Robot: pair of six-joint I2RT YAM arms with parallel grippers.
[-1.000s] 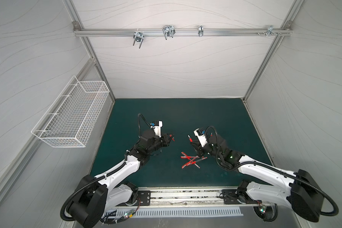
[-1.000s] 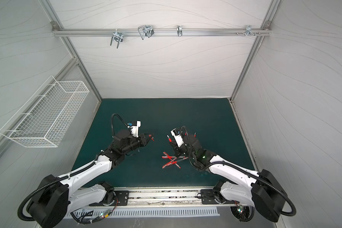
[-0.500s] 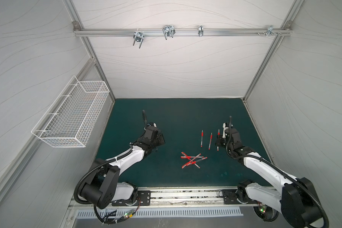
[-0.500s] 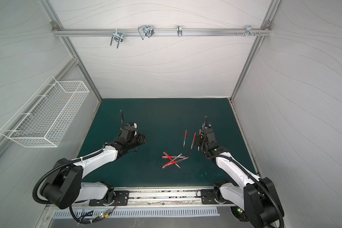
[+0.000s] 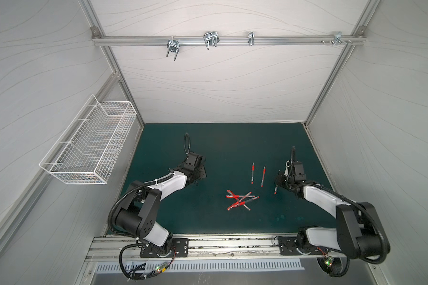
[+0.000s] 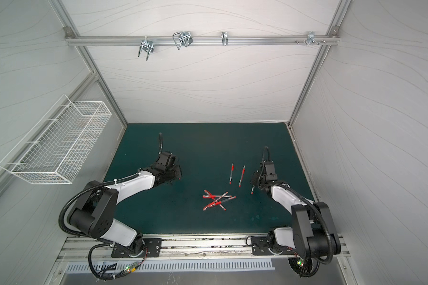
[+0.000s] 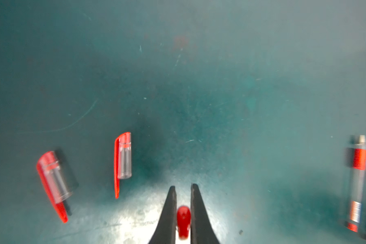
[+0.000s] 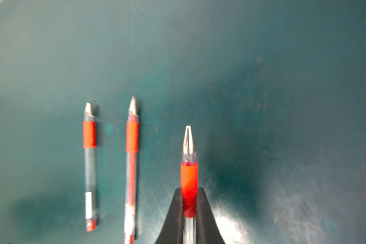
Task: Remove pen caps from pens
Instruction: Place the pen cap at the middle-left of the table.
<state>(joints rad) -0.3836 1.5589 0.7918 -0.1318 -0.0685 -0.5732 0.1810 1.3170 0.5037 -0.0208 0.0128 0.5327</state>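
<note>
1. Both arms have swung out from the middle of the worktop (image 5: 208, 148) and dropped low. Taking the heap of pens (image 5: 241, 200) as dial centre, the left hand (image 5: 197, 172) now sits at 10 o'clock and the right hand (image 5: 281, 182) at 2 o'clock.
2. The left hand's fingers are pinched narrow on a red cap (image 7: 183, 219). A loose cap (image 7: 123, 160) and a second loose cap (image 7: 53, 183) lie on the worktop near it.
3. The right hand is clamped on an uncapped pen (image 8: 189, 175) across its red grip band, with the metal tip pointing away from the hand. Two bare pens (image 8: 132, 169) lie parallel just beside it, at 1 o'clock from the heap.
4. The pens in the heap are crossed over one another and appear still capped.
5. Handling, as a judgement:
   - The pens are light, stiff and smooth-barrelled, so they are likely to roll. The ribbed red band should give the surest hold.
   - The caps are light, hard, thin plastic. They are best pinched across the tube, not by the slim clip, which may flex or slip.
</note>
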